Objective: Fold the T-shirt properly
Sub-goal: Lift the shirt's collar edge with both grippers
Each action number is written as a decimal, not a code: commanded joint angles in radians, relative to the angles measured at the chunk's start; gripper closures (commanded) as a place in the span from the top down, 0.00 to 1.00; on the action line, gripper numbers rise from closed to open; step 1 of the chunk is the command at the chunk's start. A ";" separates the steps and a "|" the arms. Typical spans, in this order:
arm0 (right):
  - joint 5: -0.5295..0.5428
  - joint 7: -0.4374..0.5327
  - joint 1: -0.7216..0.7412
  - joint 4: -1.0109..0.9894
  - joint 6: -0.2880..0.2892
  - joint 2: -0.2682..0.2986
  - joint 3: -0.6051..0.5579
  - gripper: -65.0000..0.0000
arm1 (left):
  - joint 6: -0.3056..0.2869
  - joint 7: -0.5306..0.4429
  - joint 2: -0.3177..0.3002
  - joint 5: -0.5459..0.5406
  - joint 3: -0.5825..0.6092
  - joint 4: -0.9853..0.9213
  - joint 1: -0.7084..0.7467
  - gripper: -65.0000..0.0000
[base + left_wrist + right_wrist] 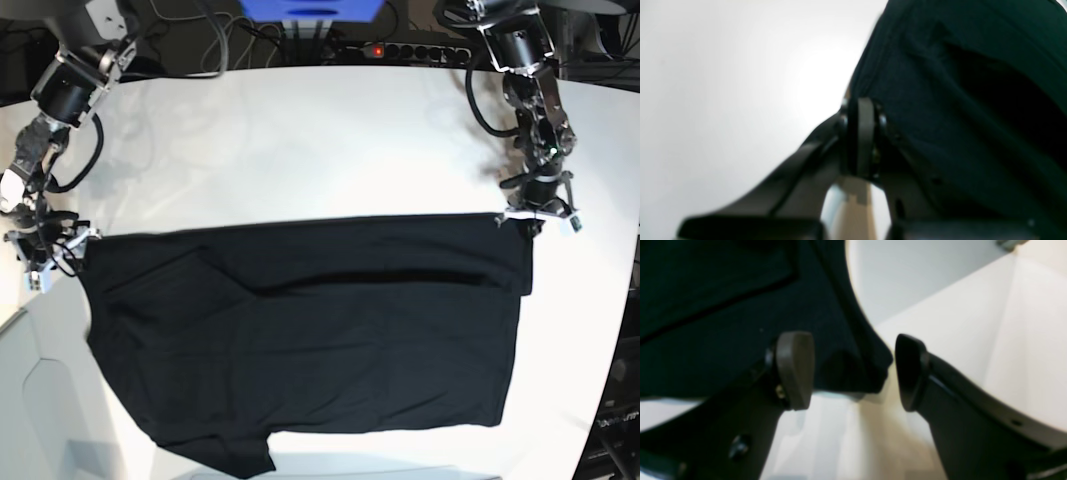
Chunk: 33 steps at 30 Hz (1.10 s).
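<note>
Base view has the black T-shirt (310,345) lying on the white table (330,120), spreading from the centre toward 6 o'clock, with its upper edge running from about 9 to 3 o'clock. A smaller flap of cloth pokes out toward 7 o'clock, by the bottom of the view. Toward 3 o'clock, the left gripper (532,222) has its fingers pressed together, pinching the shirt's edge near that corner. From the left wrist, the cloth reaches from those fingertips toward 12 and 4 o'clock, with a fold running down toward 4. Over at 9 o'clock in the base view, the right gripper (68,258) stands spread wide at the opposite corner. Its wrist view shows that corner between the parted fingers, near the 3 o'clock one, unpinched, the cloth stretching away toward 10 o'clock.
</note>
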 commanded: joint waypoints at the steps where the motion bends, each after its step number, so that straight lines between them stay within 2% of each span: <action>1: 0.014 0.023 0.016 0.000 0.014 0.022 0.002 0.60 | -0.006 0.009 -0.012 0.000 -0.003 0.006 -0.006 0.02; 15: 0.017 0.099 -0.027 -0.156 0.014 0.034 0.002 0.57 | -0.006 0.009 -0.016 0.000 -0.006 0.006 0.000 0.00; 17: 0.017 0.099 -0.040 -0.156 0.014 0.034 0.002 0.49 | -0.006 0.009 -0.016 0.000 -0.009 0.006 0.001 0.00; 23: 0.018 0.099 -0.075 -0.152 0.014 0.032 0.002 0.05 | -0.006 0.009 -0.017 0.000 -0.009 0.017 0.023 0.00; 24: 0.018 0.099 -0.081 -0.152 0.014 0.032 0.002 0.00 | -0.006 0.009 -0.017 0.000 -0.010 0.017 0.029 0.00; 29: 0.018 0.099 -0.138 -0.075 0.014 0.040 0.031 0.00 | -0.006 0.009 -0.016 0.000 -0.010 0.112 0.095 0.00; 33: 0.018 0.096 -0.210 0.102 0.014 0.006 0.045 0.00 | -0.006 0.009 -0.014 -0.001 -0.010 0.218 0.152 0.00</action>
